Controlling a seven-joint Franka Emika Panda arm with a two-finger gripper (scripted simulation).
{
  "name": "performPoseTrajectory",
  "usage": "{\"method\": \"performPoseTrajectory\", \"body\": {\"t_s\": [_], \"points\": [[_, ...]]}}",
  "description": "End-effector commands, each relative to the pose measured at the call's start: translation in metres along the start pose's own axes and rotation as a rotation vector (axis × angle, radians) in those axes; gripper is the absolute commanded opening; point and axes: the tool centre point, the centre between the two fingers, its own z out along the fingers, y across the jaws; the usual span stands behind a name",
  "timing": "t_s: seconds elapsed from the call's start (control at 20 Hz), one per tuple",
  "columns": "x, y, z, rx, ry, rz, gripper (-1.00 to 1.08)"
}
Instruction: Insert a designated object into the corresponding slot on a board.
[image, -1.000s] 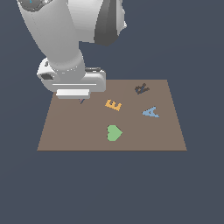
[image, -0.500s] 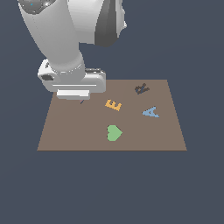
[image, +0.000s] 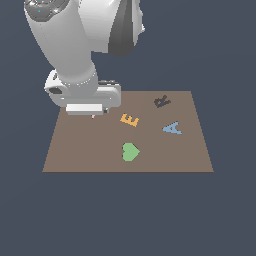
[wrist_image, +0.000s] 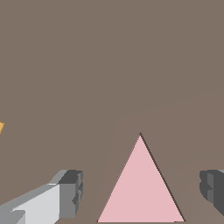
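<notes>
Gripper (wrist_image: 140, 197): 2 fingers spread wide, 1 light grey (wrist_image: 65, 192) and 1 dark (wrist_image: 214, 192), standing either side of the triangle (wrist_image: 140, 188) with clear gaps to both; nothing pinched. In the exterior view the wrist body hangs low over the board's far corner on that view's left, hiding most of what lies beneath.

Triangle: flat, pale pink, between the fingers on the board (wrist_image: 109, 65), with a thin dark line along its edges. Whether it lies in the slot or on the plain surface cannot be told; the slot itself is not separately visible. In the exterior view only a small pink speck (image: 93, 116) shows under the wrist.

Board (image: 75, 155): flat, brown, rectangular.

Heart (image: 130, 152): green, nearest the front edge, around mid-board.

E (image: 130, 120): orange, behind the heart, just beside the wrist; an orange sliver shows at the wrist view's edge.

A (image: 172, 128): blue, toward the exterior view's right.

R (image: 161, 101): dark grey, farthest back, beyond the A.
</notes>
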Motion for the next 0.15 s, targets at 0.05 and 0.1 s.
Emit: {"method": "performPoseTrajectory", "body": {"t_s": [0.05, 0.1], "points": [[0.0001, 0.0000, 0.0000, 0.000, 0.000, 0.000, 1.00], [0.0001, 0.0000, 0.0000, 0.000, 0.000, 0.000, 1.00]]}}
